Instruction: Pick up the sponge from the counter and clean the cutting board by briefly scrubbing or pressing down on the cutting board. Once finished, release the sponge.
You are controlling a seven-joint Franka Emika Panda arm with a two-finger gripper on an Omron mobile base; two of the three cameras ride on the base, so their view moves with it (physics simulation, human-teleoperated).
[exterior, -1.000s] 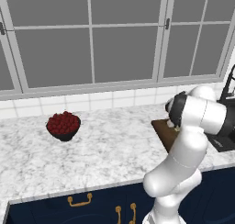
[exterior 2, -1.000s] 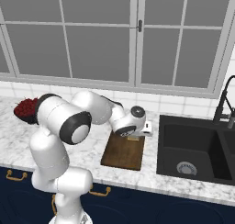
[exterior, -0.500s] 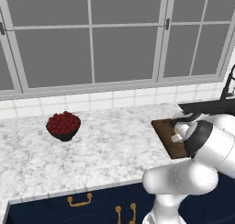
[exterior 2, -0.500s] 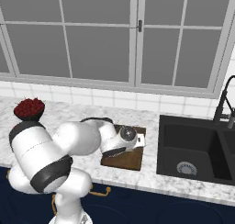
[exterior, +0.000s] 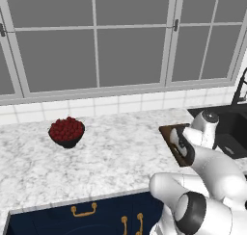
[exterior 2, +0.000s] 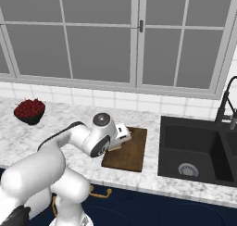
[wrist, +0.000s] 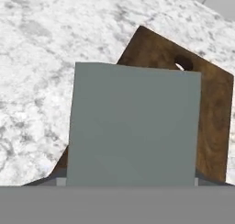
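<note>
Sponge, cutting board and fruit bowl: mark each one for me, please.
sponge [wrist: 133,126], hand view, middle of its grey scouring top.
cutting board [exterior 2: 132,152], right base view, bare wood near its front edge.
fruit bowl [exterior: 67,131], left base view, on the red fruit heaped in it.

Domestic kitchen: white marble counter [exterior: 111,152] over navy cabinets [exterior: 96,215] with gold handles, black sink [exterior 2: 194,151] with faucet [exterior 2: 226,102] at the counter's right end, tiled backsplash [exterior: 96,106], large windows [exterior: 96,36], fruit bowl [exterior: 66,131] near the rear edge
</note>
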